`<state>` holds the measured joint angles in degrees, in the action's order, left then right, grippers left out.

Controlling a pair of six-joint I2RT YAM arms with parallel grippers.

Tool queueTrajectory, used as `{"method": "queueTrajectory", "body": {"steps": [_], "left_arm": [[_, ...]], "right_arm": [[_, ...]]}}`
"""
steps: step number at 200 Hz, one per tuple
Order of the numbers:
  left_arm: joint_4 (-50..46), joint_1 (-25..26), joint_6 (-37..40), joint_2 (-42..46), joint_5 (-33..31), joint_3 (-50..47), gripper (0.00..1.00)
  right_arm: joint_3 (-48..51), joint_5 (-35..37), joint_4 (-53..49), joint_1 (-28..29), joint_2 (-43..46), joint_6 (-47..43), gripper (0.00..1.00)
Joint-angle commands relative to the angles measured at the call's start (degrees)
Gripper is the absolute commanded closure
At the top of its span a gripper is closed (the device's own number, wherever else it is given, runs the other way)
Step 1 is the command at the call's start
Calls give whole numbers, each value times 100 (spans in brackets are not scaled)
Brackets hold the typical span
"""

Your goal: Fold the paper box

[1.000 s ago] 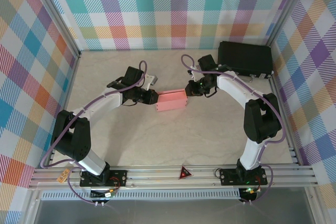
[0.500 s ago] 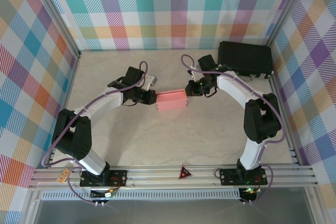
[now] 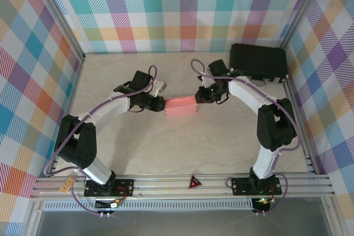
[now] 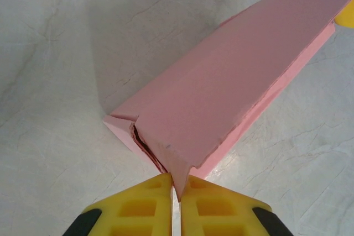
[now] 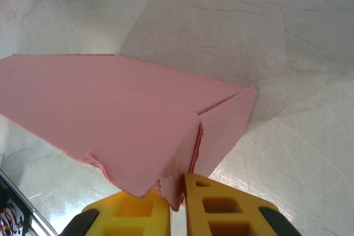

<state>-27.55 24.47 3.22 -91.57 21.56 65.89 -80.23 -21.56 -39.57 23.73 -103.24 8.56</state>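
Observation:
The paper box (image 3: 181,106) is a salmon-pink shallow rectangle in the middle of the table, held between both arms. My left gripper (image 3: 162,104) is at its left end. In the left wrist view the yellow fingers (image 4: 145,208) are shut on a pointed corner of the paper box (image 4: 232,81). My right gripper (image 3: 199,98) is at the right end. In the right wrist view its yellow fingers (image 5: 221,211) pinch a flap at the corner of the paper box (image 5: 105,114), whose end flap stands slightly ajar.
A black case (image 3: 258,62) sits at the back right, close behind the right arm. The pale marbled tabletop (image 3: 182,147) lies bare in front of the box. Plaid walls enclose three sides, and a metal rail (image 3: 182,183) runs along the near edge.
The box and both grippers have barely moved. Both grippers stay pinched on its ends.

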Motion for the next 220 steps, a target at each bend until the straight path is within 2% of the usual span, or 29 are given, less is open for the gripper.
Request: {"method": "queueTrajectory", "body": {"steps": [1, 17, 74, 99, 147, 180, 220], "left_arm": [[-351, 67, 188, -1, 0, 51, 89], [-406, 82, 231, -44, -42, 95, 89], [-462, 137, 311, -71, -80, 188, 89], [-478, 155, 331, -89, -84, 221, 89], [-497, 163, 328, -124, -90, 279, 88], [-480, 163, 316, -119, -82, 318, 87], [-439, 171, 267, -107, -52, 352, 85]], "right_arm": [[146, -58, -69, 45, 177, 4, 84], [182, -67, 31, 45, 331, 6, 81], [315, -210, 638, 49, 863, 141, 58], [258, -89, 826, 30, 911, 351, 54], [-105, 44, 568, 44, 438, 482, 54], [-46, -153, 429, 66, 225, 366, 56], [72, -55, 324, 121, 181, 254, 57]]}}
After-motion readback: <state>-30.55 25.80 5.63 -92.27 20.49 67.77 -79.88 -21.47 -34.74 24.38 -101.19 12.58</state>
